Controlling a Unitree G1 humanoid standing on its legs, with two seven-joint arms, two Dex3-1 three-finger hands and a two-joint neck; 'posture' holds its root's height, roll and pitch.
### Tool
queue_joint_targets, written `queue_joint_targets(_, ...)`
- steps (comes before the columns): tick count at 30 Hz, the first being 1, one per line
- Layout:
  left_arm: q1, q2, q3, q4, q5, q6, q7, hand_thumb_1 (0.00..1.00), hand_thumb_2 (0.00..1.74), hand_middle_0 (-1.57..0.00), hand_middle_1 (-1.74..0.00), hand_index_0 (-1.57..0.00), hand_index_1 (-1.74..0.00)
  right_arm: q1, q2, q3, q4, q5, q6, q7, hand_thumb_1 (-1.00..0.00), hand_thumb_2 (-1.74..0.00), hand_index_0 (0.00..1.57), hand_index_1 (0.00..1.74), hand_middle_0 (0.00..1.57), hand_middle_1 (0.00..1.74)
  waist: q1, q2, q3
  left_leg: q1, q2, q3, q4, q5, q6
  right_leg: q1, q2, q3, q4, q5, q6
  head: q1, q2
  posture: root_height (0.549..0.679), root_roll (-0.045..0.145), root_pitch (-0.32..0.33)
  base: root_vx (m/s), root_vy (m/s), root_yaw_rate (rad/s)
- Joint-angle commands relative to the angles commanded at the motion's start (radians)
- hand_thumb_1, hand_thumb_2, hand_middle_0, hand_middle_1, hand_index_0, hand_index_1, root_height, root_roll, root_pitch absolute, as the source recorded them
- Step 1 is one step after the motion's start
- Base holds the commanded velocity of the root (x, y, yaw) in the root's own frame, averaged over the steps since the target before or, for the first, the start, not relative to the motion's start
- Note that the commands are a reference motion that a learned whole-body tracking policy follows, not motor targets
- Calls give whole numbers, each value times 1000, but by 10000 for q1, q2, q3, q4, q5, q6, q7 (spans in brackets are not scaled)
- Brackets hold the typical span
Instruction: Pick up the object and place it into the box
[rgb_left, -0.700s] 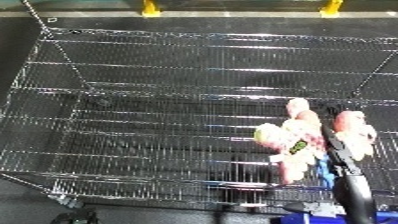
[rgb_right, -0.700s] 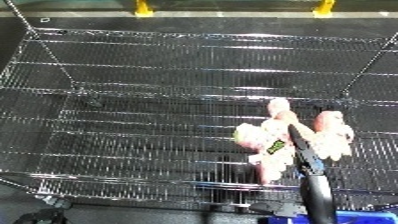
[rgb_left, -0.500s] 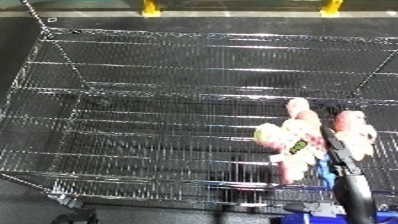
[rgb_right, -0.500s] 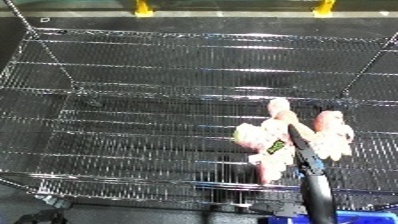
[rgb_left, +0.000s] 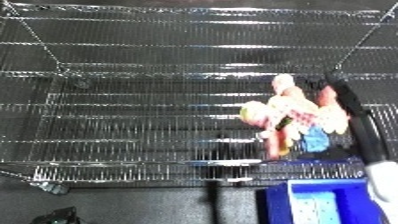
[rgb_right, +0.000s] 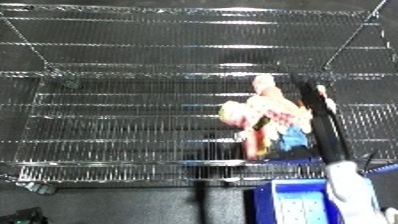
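Note:
A pink and yellow doll (rgb_left: 293, 116) lies on the wire shelf (rgb_left: 133, 125), near its front right. My right forearm comes in from the lower right, and the black right hand (rgb_right: 313, 102) rests against the doll's right side. A dark patch on the clothes crosses the doll's middle. The blue bin (rgb_left: 322, 202) stands on the floor just below the shelf's front edge, under the doll. My left hand shows in part at the lower left corner.
The shelf has thin wire side rails and corner posts (rgb_left: 49, 52). A caster (rgb_left: 51, 187) sits under its front left corner. A dark upright bar (rgb_left: 214, 200) stands left of the bin on the grey floor.
The camera has tipped down: the shelf sits higher in the picture and more of the blue bin shows. The doll holds the same place on the shelf, but the right hand has moved to its right side.

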Motion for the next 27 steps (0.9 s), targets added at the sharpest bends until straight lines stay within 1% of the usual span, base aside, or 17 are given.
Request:
queue_joint_targets(3,-24,-4,-148,-8,-46,-29,-32,1000,1740,-1570,-1740,-1570,-1740,-422,-445,233,434,-26,55,35,0,0,0,0,0,0,8,131,54,-86,-15,1,10,14,0,-126,-8,22,30,25,10,199,48,640,53,-146,18,-14,-19)
queue_joint_targets(5,-35,22,-236,-13,-72,-55,-49,1000,1740,-1570,-1740,-1570,-1740,-704,-647,407,743,-53,79,48,0,0,0,0,0,0,14,193,89,-146,-29,4,26,19,-1,-208,-13,35,45,39,15,381,119,640,53,-142,15,-11,-29)
queue_joint_targets(9,-22,89,-390,-43,-140,-113,-76,1000,1740,-1570,-1740,-1570,-1740,-1243,-984,805,1367,-166,141,106,0,0,0,0,0,0,26,303,155,-250,-61,17,52,19,-2,-363,-21,69,72,54,20,778,448,639,55,-134,20,-6,-37)
queue_joint_targets(11,-26,146,-485,-65,-209,-161,-94,1000,1740,-1570,-1740,-1570,-1740,-1587,-1200,1085,1739,-291,234,148,0,0,0,0,0,0,43,368,195,-308,-74,24,61,25,-4,-459,-29,86,100,58,24,1118,769,639,56,-129,12,-3,-34)
queue_joint_targets(15,-72,311,-707,-145,-379,-274,-140,1000,1740,-1570,-1740,-1570,-1740,-2494,-1581,1810,2700,-575,508,207,0,0,0,0,0,0,79,522,267,-455,-90,21,106,33,-9,-680,-46,132,192,59,28,1464,967,637,57,-119,5,-4,-28)
queue_joint_targets(17,-100,364,-809,-147,-427,-307,-147,1000,1740,-1570,-1740,-1570,-1740,-2918,-1648,2129,3153,-612,566,240,0,0,0,0,0,0,88,579,300,-506,-94,20,140,31,-16,-744,-48,147,227,56,26,1519,1010,637,58,-116,3,-6,-20)
queue_joint_targets(22,-120,506,-1085,-177,-512,-403,-203,1000,1740,-1570,-1740,-1570,-1740,-4314,-1859,3117,4849,-760,810,344,0,0,0,0,0,0,158,798,423,-679,-136,21,187,65,-41,-955,-60,168,294,60,13,1657,1383,636,60,-105,0,2,-19)
queue_joint_targets(27,-157,515,-1279,-80,-561,-466,-215,1000,1740,-1570,-1740,-1570,-1740,-5095,-1677,3738,6131,-890,931,443,0,0,0,0,0,0,244,957,528,-821,-180,-14,201,91,-57,-1126,-66,171,332,72,4,1894,1778,635,60,-95,6,0,4)
